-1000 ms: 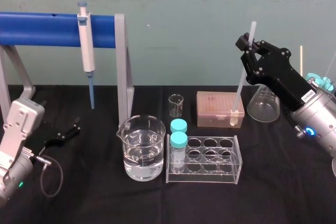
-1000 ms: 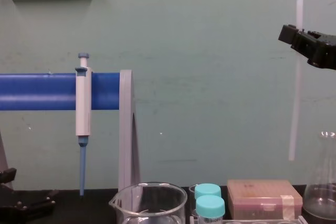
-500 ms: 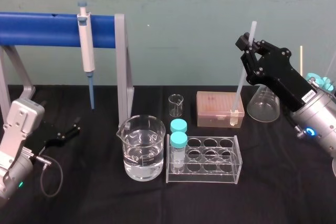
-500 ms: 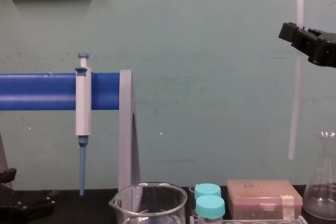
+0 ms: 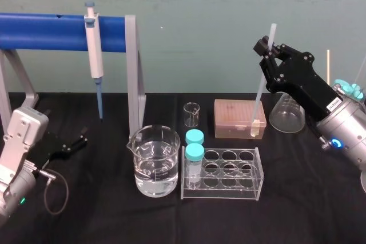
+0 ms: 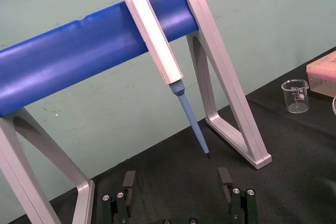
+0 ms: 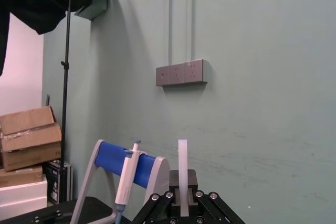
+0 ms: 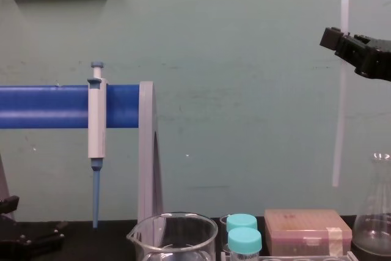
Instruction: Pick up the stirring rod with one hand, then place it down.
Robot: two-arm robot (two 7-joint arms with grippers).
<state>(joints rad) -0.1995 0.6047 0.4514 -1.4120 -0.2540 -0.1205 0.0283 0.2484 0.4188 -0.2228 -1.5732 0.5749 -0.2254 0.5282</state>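
The stirring rod (image 5: pixel 262 87) is a thin translucent white stick held nearly upright in the air, its lower end hanging above the pink tip box (image 5: pixel 239 117). My right gripper (image 5: pixel 269 51) is shut on the rod's upper part, with a short length sticking out above the fingers. In the chest view the stirring rod (image 8: pixel 338 126) hangs at the right, pinched by the black right gripper (image 8: pixel 342 42). The right wrist view shows the rod (image 7: pixel 182 166) rising from between the fingers. My left gripper (image 5: pixel 73 143) rests open on the black table at the far left, its fingers (image 6: pixel 224 178) spread apart.
A white-and-blue pipette (image 5: pixel 93 44) hangs on the blue rack (image 5: pixel 51 31). A water-filled beaker (image 5: pixel 153 161), a small beaker (image 5: pixel 191 114), a clear tube rack (image 5: pixel 229 172) with two teal-capped vials (image 5: pixel 194 152) and a conical flask (image 5: pixel 285 112) stand on the table.
My right gripper has shifted slightly to the left with the rod, which leans about as much as before. The left arm has not moved.
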